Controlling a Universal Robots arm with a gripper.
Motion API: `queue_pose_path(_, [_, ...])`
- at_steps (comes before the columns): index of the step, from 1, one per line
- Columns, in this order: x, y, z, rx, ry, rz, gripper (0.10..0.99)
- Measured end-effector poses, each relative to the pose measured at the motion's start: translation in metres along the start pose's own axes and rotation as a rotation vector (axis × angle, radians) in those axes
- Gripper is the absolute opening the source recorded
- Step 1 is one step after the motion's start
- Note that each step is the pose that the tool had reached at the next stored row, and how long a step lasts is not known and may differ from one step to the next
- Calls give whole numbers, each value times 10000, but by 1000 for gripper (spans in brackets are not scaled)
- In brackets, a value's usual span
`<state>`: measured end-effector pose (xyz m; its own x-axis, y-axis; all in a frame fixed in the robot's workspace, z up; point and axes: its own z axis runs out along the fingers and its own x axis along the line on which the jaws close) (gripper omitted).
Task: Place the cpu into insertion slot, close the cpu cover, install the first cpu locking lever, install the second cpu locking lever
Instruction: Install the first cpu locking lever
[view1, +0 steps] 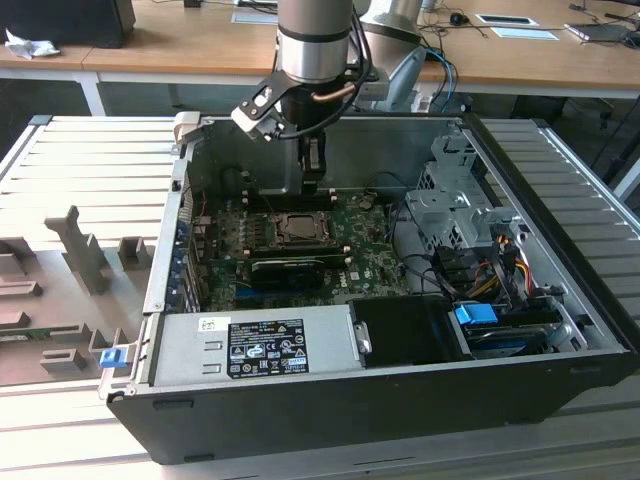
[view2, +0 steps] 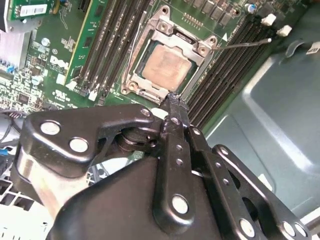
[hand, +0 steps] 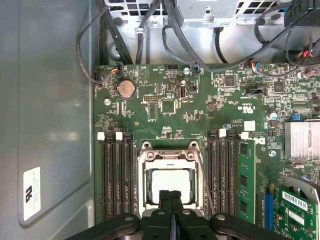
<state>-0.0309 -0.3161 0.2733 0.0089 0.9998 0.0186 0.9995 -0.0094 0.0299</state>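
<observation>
The cpu (view2: 167, 67) (hand: 172, 181), a pale silvery-tan square, lies flat in the motherboard socket (view1: 298, 228). The cpu cover (view2: 161, 31) (hand: 169, 155), a silvery metal frame, lies down around it with the chip showing through its window. A thin wire lever (view2: 245, 44) (hand: 205, 182) sticks out from one corner of the socket, away from the frame. My gripper (view1: 313, 188) (view2: 173, 100) (hand: 171, 194) hangs just above the socket's edge. Its two black fingers are pressed together and hold nothing.
Memory slots (hand: 116, 175) flank the socket on both sides. The open case's walls (view1: 330, 135) surround the board. A grey power supply with a white label (view1: 255, 345) sits at the front, and a drive cage (view1: 455, 200) and cables (view1: 480, 265) at the exterior view's right.
</observation>
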Motion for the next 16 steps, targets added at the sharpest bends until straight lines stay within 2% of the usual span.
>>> queue_pose_path(2, [0,-7,2,2,5,-136,106])
queue_pose_path(6, [-1,-7,2,21,24,-1195,106])
queue_pose_path(10, [-1,-7,3,30,38,-1676,106])
queue_pose_path(16, [-2,-9,8,49,72,-2792,106])
